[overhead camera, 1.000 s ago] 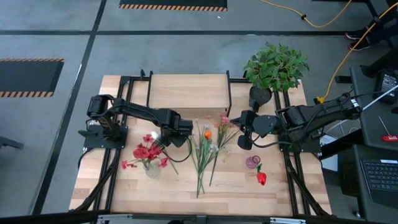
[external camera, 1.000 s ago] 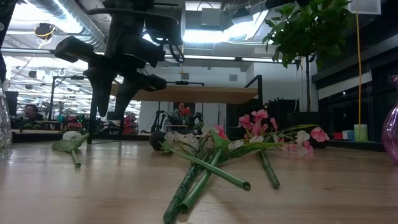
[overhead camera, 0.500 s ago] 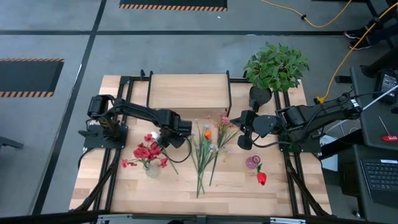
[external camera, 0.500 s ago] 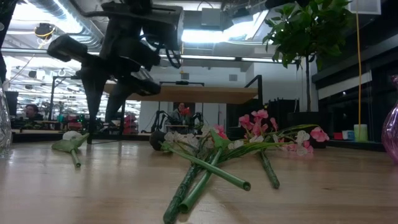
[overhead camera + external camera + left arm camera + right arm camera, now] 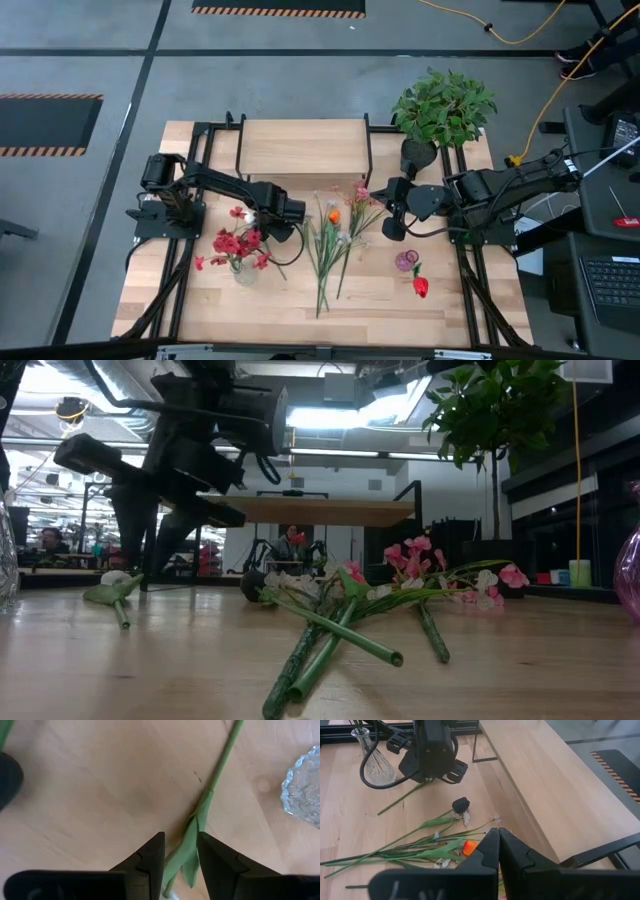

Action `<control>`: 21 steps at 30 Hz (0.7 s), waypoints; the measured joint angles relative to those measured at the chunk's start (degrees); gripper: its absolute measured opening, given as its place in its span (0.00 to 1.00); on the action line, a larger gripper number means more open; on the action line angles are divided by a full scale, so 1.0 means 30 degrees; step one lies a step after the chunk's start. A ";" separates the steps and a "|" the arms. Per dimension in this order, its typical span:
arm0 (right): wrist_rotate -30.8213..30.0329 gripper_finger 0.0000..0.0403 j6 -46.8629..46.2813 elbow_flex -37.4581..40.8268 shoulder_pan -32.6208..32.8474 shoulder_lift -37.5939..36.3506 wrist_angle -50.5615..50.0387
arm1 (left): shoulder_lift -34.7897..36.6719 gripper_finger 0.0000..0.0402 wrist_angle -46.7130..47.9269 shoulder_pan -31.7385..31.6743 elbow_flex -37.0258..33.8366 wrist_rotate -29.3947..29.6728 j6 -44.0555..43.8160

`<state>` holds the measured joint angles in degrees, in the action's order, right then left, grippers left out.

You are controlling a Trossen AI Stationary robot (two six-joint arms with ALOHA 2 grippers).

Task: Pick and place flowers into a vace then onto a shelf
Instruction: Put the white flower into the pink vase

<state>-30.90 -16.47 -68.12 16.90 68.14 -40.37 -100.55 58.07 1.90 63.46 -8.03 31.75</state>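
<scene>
A single stem (image 5: 200,815) with a green leaf is seen lying on the table (image 5: 380,295) near the glass vase (image 5: 244,270), and the left gripper (image 5: 179,856) is held just above it, its fingers (image 5: 150,857) set apart on either side of the leaf; whether the stem is actually touched or gripped cannot be told. In the high view this gripper (image 5: 268,216) is placed over the table's left-centre, just beside the vase, in which several red flowers (image 5: 236,244) are already stood. A loose bundle of flowers (image 5: 335,240) with pink, white and orange blooms is laid across the middle of the table, the stems crossing one another; in the low view the same bundle (image 5: 350,615) is seen flat on the wood. One red bloom (image 5: 420,287) is left apart on the right side, close to a small purple object (image 5: 405,261). The right gripper (image 5: 498,847) is held above the blooms at the bundle's far end, its jaws pressed together with nothing between them. The shelf (image 5: 303,147) is set at the back of the table, with no vase on it, and a potted plant (image 5: 443,108) is stood at its right end.
</scene>
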 joint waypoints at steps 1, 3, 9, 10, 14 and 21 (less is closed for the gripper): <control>-0.0005 0.02 0.0000 0.0000 -0.0003 0.0000 0.0012 | 0.0000 0.27 -0.0022 -0.0001 -0.0075 0.0000 -0.0009; 0.0003 0.02 0.0000 0.0000 0.0003 0.0000 0.0005 | 0.0000 0.27 -0.0017 -0.0002 -0.0241 0.0007 -0.0002; 0.0001 0.02 0.0000 0.0000 -0.0005 0.0000 0.0014 | 0.0000 0.27 -0.0285 -0.0057 -0.1301 0.0049 -0.0003; -0.0001 0.02 0.0000 0.0000 0.0001 0.0000 0.0015 | 0.0000 0.28 -0.0376 -0.0054 -0.1417 0.0223 0.0027; -0.0004 0.02 0.0000 0.0000 0.0002 0.0000 0.0034 | 0.0000 0.27 -0.0588 -0.0054 -0.1507 0.1619 0.0135; 0.0003 0.02 -0.0007 0.0000 -0.0001 0.0000 0.0073 | -0.0144 0.27 -0.0803 -0.0097 -0.1507 0.1800 0.0158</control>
<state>-30.89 -16.49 -68.12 16.89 68.14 -40.15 -100.99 55.66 1.61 58.94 -2.63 32.23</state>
